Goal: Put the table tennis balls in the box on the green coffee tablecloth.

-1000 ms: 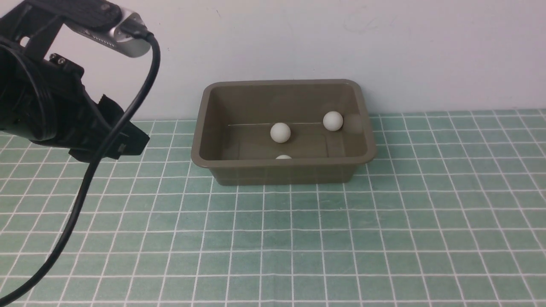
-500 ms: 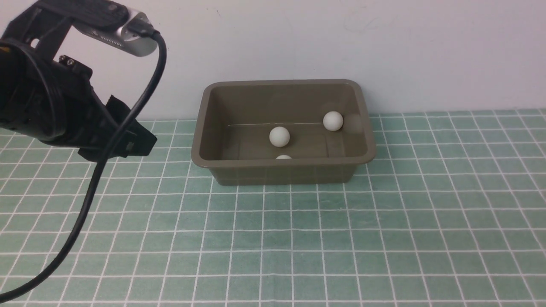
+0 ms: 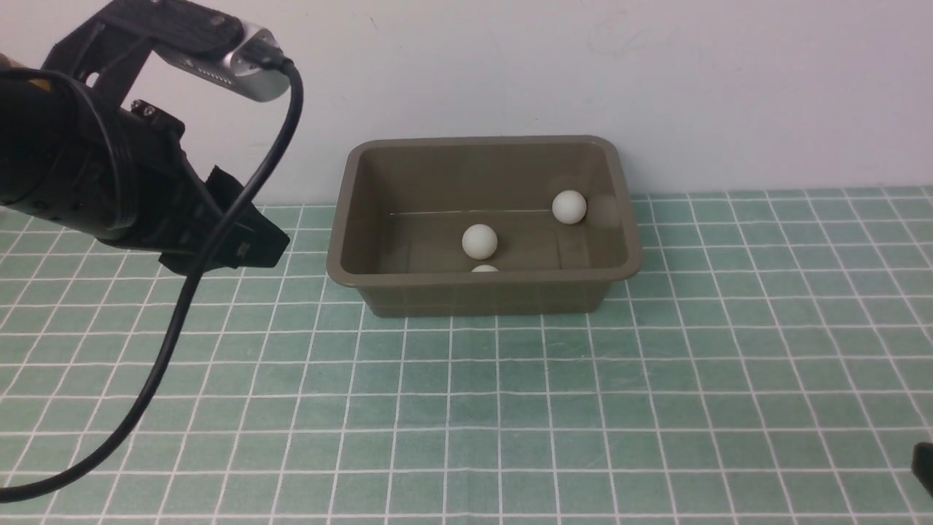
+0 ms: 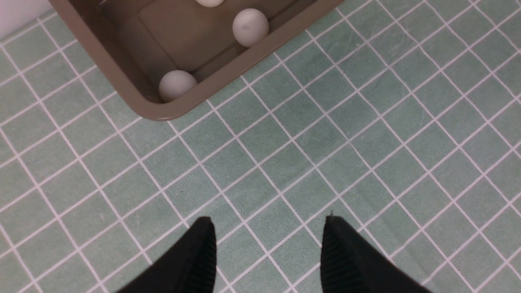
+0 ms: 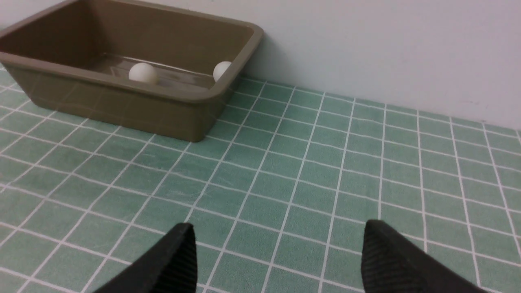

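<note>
1. At the left side of the front view, the left arm (image 3: 95, 160) is reaching in from the edge, and its dark body is hanging in the upper left, above the cloth.
2. A thick black cable (image 3: 172, 324) is curving down from this arm to the lower left.
3. The left gripper (image 4: 268, 230) is standing open, with a clear gap between its fingertips; it is holding nothing.
4. In the upper middle of the front view, the box (image 3: 485, 295) is sitting upright on the green coffee tablecloth (image 3: 466, 408), near the pale wall (image 3: 729, 87).
5. Inside the box, one white ball (image 4: 177, 85) is lying in a near corner; the left wrist view is showing it, while the front wall of the box is hiding it in the front view.
6. Around the middle of the box, a second ball (image 3: 485, 268) is peeping over the front rim, and a third ball (image 3: 479, 241) is resting just behind it.
7. Farther right, a fourth ball (image 3: 569, 207) is lying toward the back of the box.
8. At the lower right edge of the front view, a small dark piece (image 3: 923, 481) is showing; it is too much cut off to name.
9. The right gripper (image 5: 281, 234) is standing wide open over the cloth, and it is holding nothing.
</note>
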